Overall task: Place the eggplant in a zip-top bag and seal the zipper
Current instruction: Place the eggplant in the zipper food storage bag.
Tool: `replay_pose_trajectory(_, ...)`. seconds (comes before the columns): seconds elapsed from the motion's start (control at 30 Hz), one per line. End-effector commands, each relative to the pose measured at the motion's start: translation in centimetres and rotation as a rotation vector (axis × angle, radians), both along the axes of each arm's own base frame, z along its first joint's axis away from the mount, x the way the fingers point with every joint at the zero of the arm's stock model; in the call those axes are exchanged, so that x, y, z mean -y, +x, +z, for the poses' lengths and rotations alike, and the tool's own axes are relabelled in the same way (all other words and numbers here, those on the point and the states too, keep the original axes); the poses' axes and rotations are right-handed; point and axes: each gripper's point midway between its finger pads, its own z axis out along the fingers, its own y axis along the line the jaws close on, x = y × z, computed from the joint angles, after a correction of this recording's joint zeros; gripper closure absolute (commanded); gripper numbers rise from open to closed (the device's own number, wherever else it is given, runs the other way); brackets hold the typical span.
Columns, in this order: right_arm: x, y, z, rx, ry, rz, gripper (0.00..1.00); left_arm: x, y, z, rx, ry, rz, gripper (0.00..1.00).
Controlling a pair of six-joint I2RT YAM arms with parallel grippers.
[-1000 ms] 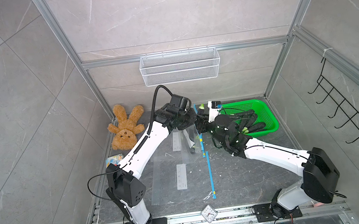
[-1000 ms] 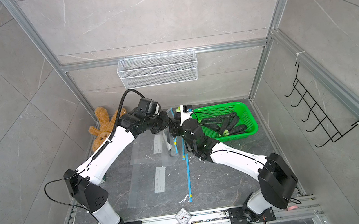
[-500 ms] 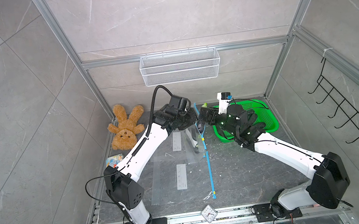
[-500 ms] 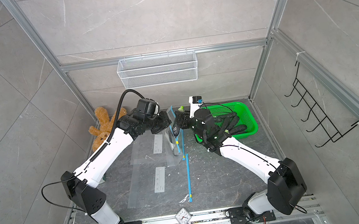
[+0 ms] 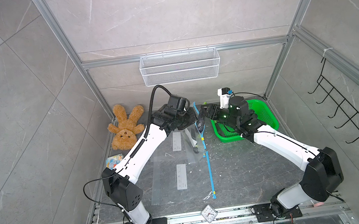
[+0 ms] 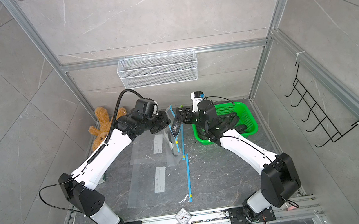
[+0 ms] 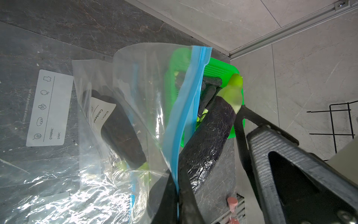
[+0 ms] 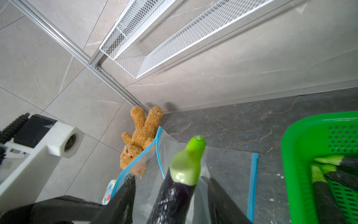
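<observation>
Left gripper (image 7: 176, 187), jaws pressed together on the blue zipper strip (image 7: 190, 93), holds a clear zip-top bag (image 7: 143, 81) aloft at the centre of both top views. Just right of it, an eggplant (image 8: 174, 197) hangs tilted at the bag's mouth, green cap uppermost, between the parted fingers of the right gripper (image 8: 171, 180). Whether they clamp it cannot be told: the right wrist view shows gaps either side. More eggplants lie in the green basket (image 8: 288, 155), lower right of that view.
</observation>
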Motion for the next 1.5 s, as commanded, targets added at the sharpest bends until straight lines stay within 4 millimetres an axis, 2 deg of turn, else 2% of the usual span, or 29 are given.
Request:
replay_pose_trajectory(0.0,-1.4,-0.1,0.2,-0.036,0.018,0.073,0.39,0.2,-0.6,3.0,0.053,-0.07,-0.012,1.0)
replay_pose_trajectory(0.23,-1.8,0.5,-0.1,-0.046,0.018,0.084,0.43,0.0,-0.7,3.0,0.054,-0.066,-0.009,1.0)
replay_pose_trajectory(0.7,-2.2,2.1,-0.5,-0.063,-0.029,0.081,0.44,-0.3,-1.0,3.1,0.058,-0.065,-0.003,1.0)
replay_pose_trajectory(0.9,-2.5,2.6,-1.5,-0.105,-0.047,0.089,0.45,-0.5,-1.0,3.1,0.062,-0.066,0.004,1.0)
replay_pose_trajectory(0.97,-2.4,2.5,-1.5,-0.098,-0.045,0.089,0.52,-0.6,-1.0,3.2,0.064,-0.064,0.007,1.0)
replay_pose_trajectory(1.07,-1.9,2.1,-0.8,-0.072,-0.037,0.077,0.73,-0.6,-1.1,3.0,0.061,-0.06,0.008,1.0)
replay_pose_trajectory(1.1,-1.8,1.9,-0.4,-0.059,-0.037,0.075,0.77,-0.6,-1.0,2.9,0.058,-0.06,0.008,1.0)
replay_pose_trajectory(1.27,-0.7,0.7,2.3,0.036,-0.026,0.05,0.84,-0.5,-0.9,3.0,0.056,-0.066,0.01,1.0)
replay_pose_trajectory(1.4,-0.3,-0.1,3.5,0.112,0.007,0.022,0.88,-0.4,-0.8,3.3,0.061,-0.074,0.013,1.0)
replay_pose_trajectory(1.47,-0.7,-0.6,4.0,0.151,0.019,0.01,0.88,-0.4,-0.8,3.3,0.059,-0.076,0.014,1.0)
